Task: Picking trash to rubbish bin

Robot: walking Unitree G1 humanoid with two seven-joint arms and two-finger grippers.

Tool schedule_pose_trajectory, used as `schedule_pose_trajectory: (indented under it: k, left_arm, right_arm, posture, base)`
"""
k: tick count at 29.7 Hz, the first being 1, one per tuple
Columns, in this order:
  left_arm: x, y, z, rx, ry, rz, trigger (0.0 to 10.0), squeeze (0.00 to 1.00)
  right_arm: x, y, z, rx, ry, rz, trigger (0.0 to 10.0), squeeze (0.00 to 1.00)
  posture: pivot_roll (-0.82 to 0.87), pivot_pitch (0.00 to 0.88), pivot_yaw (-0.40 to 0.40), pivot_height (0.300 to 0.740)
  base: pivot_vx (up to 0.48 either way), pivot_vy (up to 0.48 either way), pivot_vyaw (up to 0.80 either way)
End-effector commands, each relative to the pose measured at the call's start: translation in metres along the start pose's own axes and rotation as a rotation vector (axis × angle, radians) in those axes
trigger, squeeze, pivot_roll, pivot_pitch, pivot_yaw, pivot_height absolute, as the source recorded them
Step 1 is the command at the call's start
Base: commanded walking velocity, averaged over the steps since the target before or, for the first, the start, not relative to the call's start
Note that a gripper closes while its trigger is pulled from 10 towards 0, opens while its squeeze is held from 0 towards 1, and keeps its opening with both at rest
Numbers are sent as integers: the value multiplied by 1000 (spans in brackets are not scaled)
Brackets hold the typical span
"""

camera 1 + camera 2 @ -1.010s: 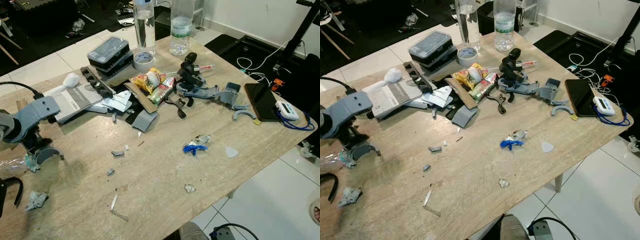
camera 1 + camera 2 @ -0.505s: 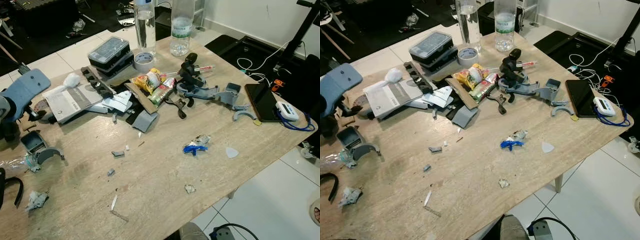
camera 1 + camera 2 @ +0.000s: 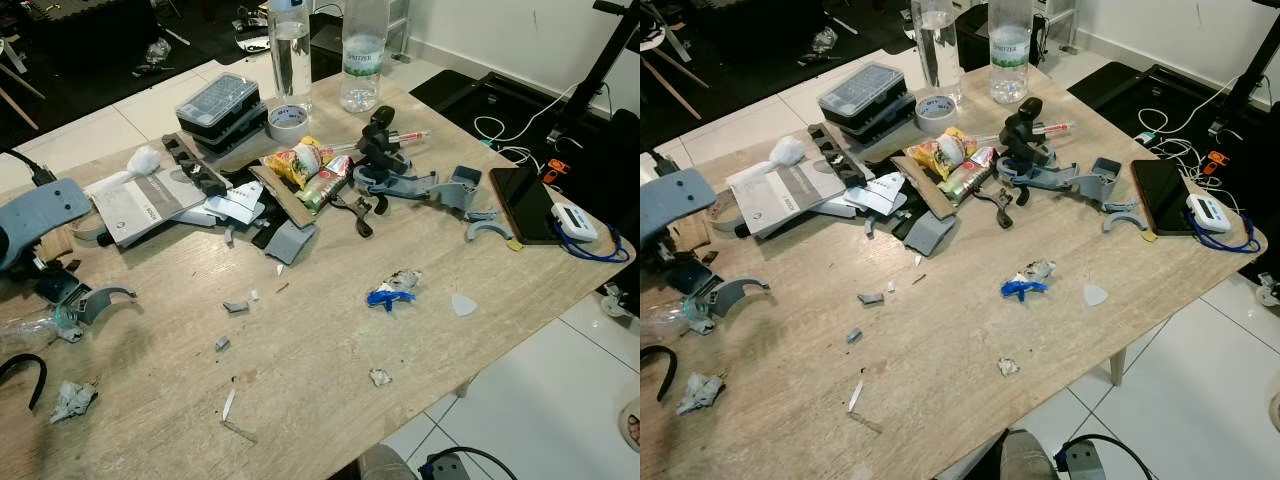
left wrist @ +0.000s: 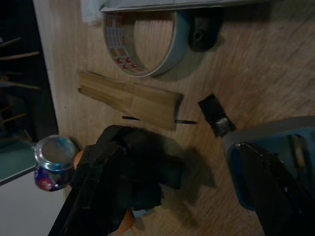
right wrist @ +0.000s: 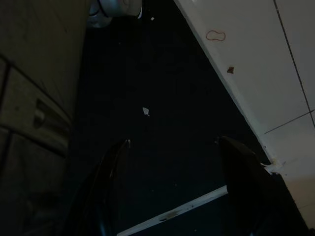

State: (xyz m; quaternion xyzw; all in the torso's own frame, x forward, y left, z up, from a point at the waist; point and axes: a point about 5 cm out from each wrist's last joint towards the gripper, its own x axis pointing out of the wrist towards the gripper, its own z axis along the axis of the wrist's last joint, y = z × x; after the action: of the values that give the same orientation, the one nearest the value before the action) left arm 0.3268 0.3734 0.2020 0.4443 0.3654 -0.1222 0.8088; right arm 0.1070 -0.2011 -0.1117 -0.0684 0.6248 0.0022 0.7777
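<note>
The left gripper [image 4: 182, 196] hovers low over the table's [image 3: 330, 340] left edge, fingers apart and holding nothing, one black finger [image 4: 98, 191] near a small can [image 4: 51, 162], the other beside a grey-blue plastic part [image 4: 275, 147]. Between and just beyond them lie a flat wooden stick [image 4: 130, 98] and a black scrap [image 4: 215, 115]; further off sits a tape roll [image 4: 142, 44].

From the head, the trash nearest that arm is the crumpled grey wad [image 3: 72, 398] by the near left corner, closer to the robot than the arm's grey housing [image 3: 40, 215]. The blue-and-silver wrapper [image 3: 390, 290] and the small crumpled scrap [image 3: 379, 377] lie well to the right, mid-table. I'd judge the left arm better placed for the wad (it would have to draw back toward the robot's body).

The wrist view alone shows the can; the head views alone show the wad.

The right gripper [image 5: 174, 191] hangs idle over dark floor [image 5: 147, 98], fingers spread.
</note>
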Motion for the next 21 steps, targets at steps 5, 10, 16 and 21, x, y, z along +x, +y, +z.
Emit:
schedule_pose_trajectory:
  k: [5,10,16,21]
  left_arm:
    - [-10,4,-19,10,65,-35,10000,0]
    - [-8,-3,-29,18,108,-70,10000,0]
    - [-2,-11,-31,27,116,-75,10000,0]
    - [8,-18,-26,33,122,-44,10000,0]
  right_arm:
    - [1,9,-4,-11,15,35,10000,0]
    - [1,10,-4,-13,17,35,10000,0]
    - [1,10,-5,-12,19,35,10000,0]
    - [1,10,-5,-11,19,35,10000,0]
  posture:
    - [-55,129,98,740]
    - [-50,132,97,740]
    - [-53,135,97,740]
    - [-53,135,97,740]
  base:
    - [0,0,0]
    - [0,0,0]
    - [0,0,0]
    - [0,0,0]
